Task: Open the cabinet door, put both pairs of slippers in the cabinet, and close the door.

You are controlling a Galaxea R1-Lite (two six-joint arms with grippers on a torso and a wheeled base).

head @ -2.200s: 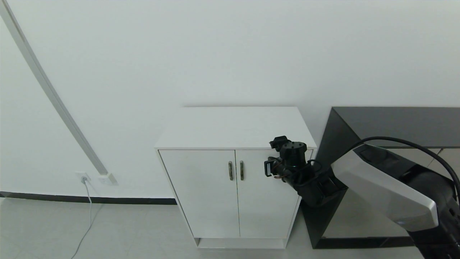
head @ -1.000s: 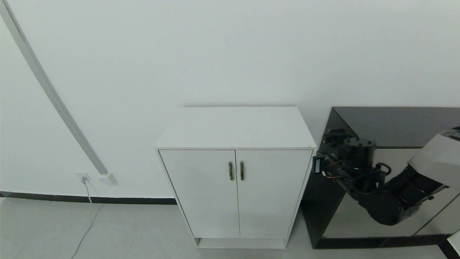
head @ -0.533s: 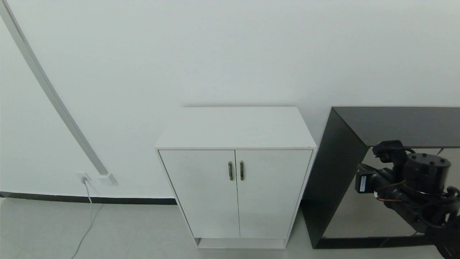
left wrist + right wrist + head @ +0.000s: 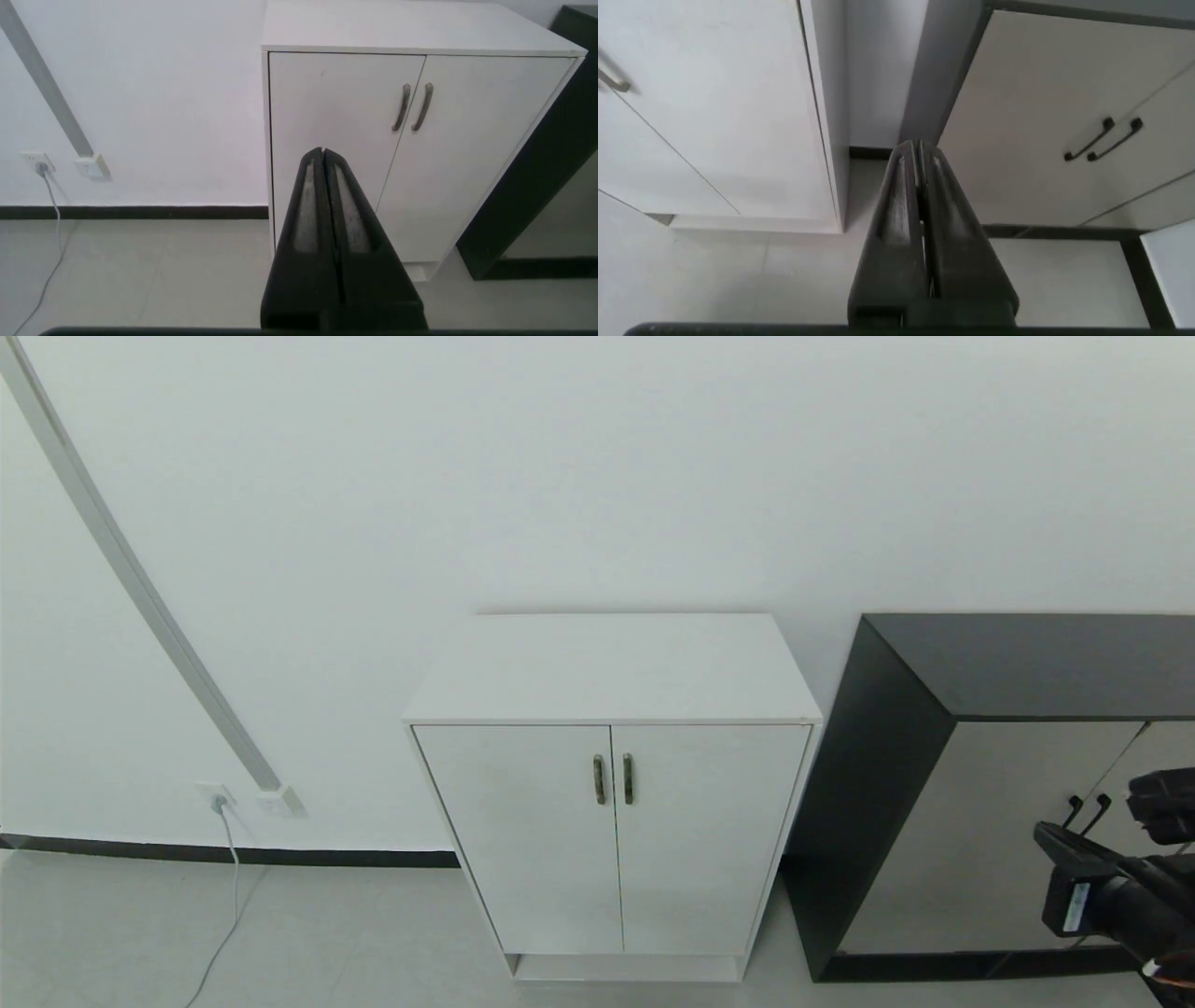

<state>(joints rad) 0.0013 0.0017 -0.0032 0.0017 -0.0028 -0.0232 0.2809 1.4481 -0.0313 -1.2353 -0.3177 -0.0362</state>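
White two-door laminate cabinet [image 4: 611, 784]: stands on the pale grey tiled floor [image 4: 355, 943] against the white wall, both doors fully closed, their edges meeting at the centre seam. Two slim upright bronze-coloured metal handles, the left [image 4: 598, 779] and the right [image 4: 628, 778], sit just beside each other, one on either side of that seam, at upper-door height. Left gripper [image 4: 322, 154]: two dark fingers pressed flat together with nothing between them, clenched; it hangs in front of the cabinet, apart from it, tips lined up with the left door [image 4: 341, 121] and below the level of the handles. Right gripper [image 4: 921, 149]: fingers likewise clamped together on nothing; it hangs off to the right of the cabinet and well apart from it, facing the narrow gap between the cabinet's right side [image 4: 822, 103] and the neighbouring unit. In the head view it sits low in front of that unit's doors [image 4: 1050, 835]. Black cabinet with plain pale grey doors [image 4: 934, 691]: stands immediately right of the white cabinet, near but not touching, with a pair of thin black handles [image 4: 1106, 140] on its front. White wall socket [image 4: 217, 796]: set low on the wall to the left of the white cabinet, with a grey cable [image 4: 224, 896] trailing from it down onto the floor. Grey cable conduit [image 4: 121, 560]: runs slantwise up the wall from a small white box [image 4: 280, 800] just beside the socket. Black skirting strip [image 4: 308, 854]: runs along the wall's foot to the left of the white cabinet.
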